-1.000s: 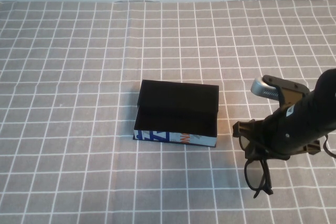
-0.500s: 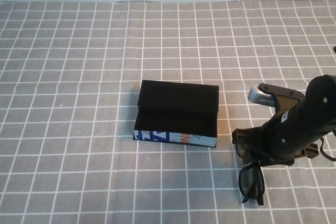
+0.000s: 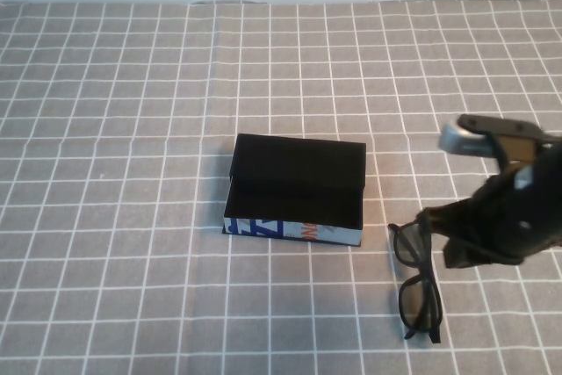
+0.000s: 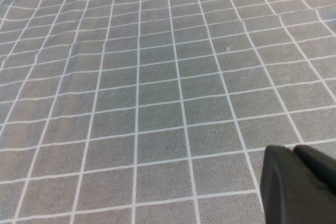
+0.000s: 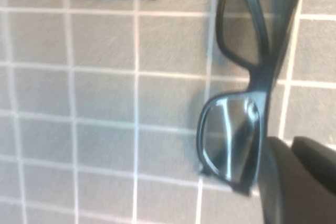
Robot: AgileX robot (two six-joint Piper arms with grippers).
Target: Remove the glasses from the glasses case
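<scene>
We see the glasses (image 3: pixel 414 283) lying on the cloth (image 3: pixel 132 129) just right of the open case (image 3: pixel 297 189), so we judge the removal essentially done: they rest outside the case, clear of its printed front. Our right gripper (image 3: pixel 452 239) hovers low beside them, arm reaching in from the right edge and angled down toward the frame; whether its fingers are apart or together we cannot tell. Our left gripper (image 4: pixel 299 184) sits parked over bare cloth, away from the work, and its fingers look closed together.
</scene>
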